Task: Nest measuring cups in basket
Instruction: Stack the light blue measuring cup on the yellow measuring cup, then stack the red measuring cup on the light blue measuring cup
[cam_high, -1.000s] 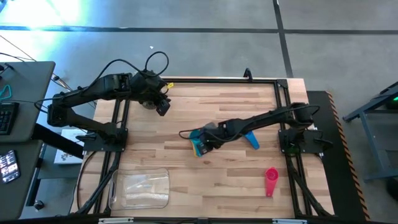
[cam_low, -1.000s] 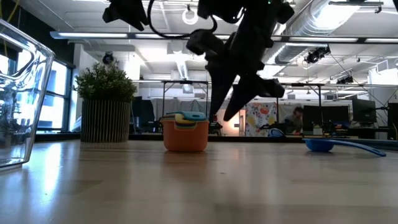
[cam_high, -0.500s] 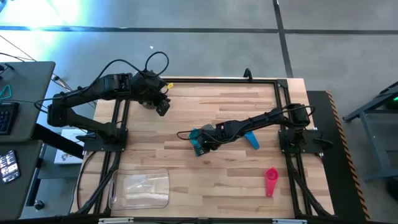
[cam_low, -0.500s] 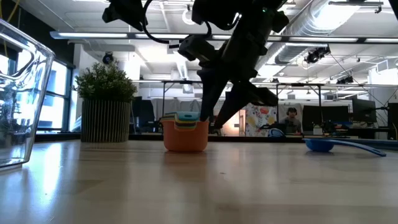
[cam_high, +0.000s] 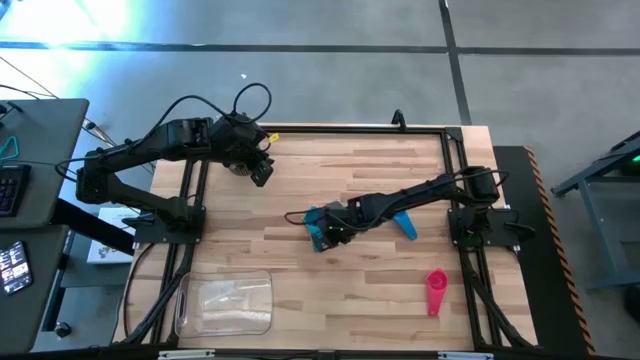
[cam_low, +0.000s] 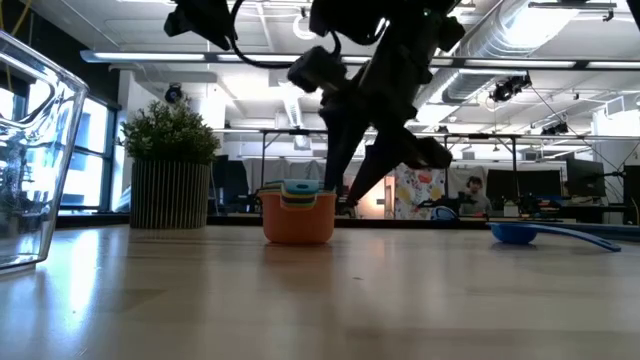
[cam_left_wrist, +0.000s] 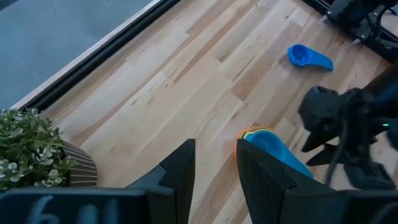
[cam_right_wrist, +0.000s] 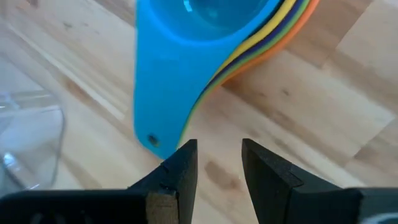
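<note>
From above, the right hand (cam_high: 328, 232) hung over the nested measuring cups (cam_high: 318, 229) at mid tabletop (cam_high: 330, 170), with the basket (cam_high: 226, 304) well apart and the left hand (cam_high: 262, 172) far off by the plant (cam_left_wrist: 31, 149). In the right wrist view its fingers (cam_right_wrist: 177, 168) stood narrowly apart, empty, just beside the light blue handle (cam_right_wrist: 161, 87).

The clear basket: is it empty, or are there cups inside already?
Empty: through the clear basket only wood shows; the nested stack sits outside, mid-table.
</note>
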